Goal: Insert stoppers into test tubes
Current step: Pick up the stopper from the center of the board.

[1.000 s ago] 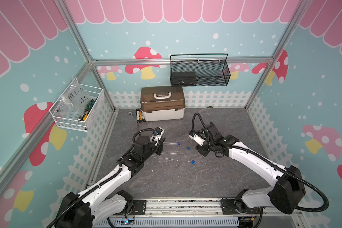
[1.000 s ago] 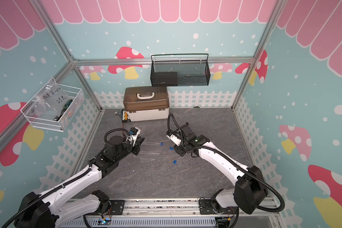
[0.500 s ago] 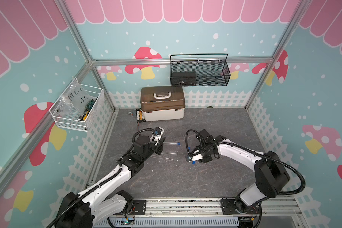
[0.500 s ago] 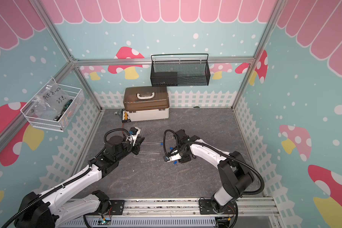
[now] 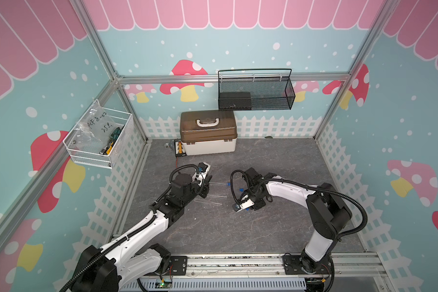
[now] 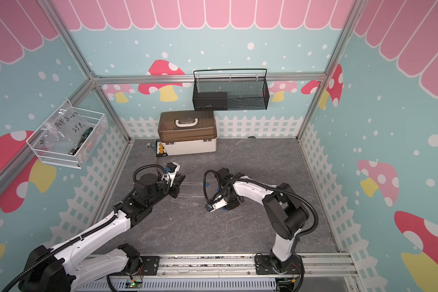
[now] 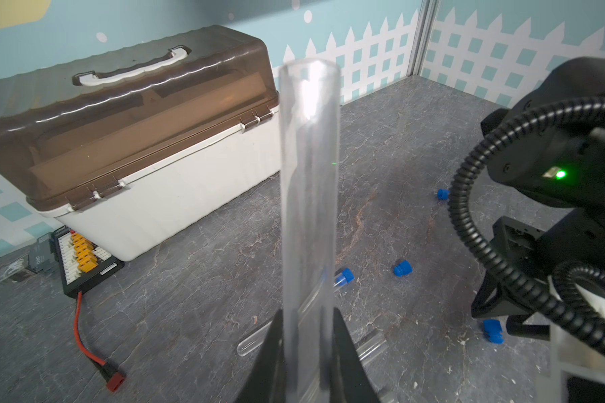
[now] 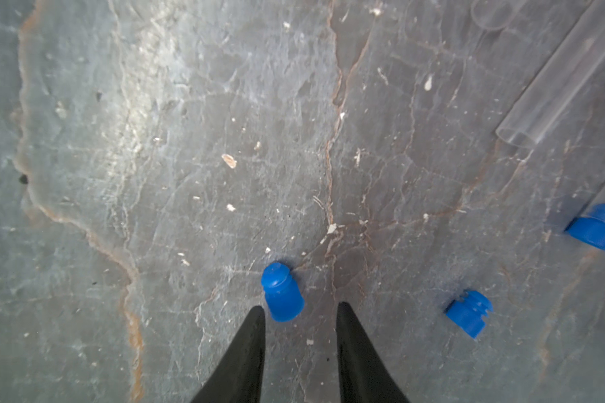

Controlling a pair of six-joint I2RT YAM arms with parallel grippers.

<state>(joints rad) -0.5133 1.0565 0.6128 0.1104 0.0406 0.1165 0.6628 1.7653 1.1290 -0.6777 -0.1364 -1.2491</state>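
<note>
Left fingers [image 7: 264, 366] clamped on a raised test tube [image 7: 310, 195]; right fingers [image 8: 241, 356] narrowly parted, empty.
On the counter [image 5: 238, 227] in front of the toolbox [image 5: 208, 131]: two bare tubes [image 5: 216, 196] lying flat beside a plugged tube [image 5: 218, 184], and one stopper [image 8: 282, 293] just past the right fingertips, nearer one tip than the other. Probably the pick-up step for the held tube's plug. Next: edge forward, centre the stopper between the tips, close gently, lift, then line up with the open mouth; small, round, apt to roll.
</note>
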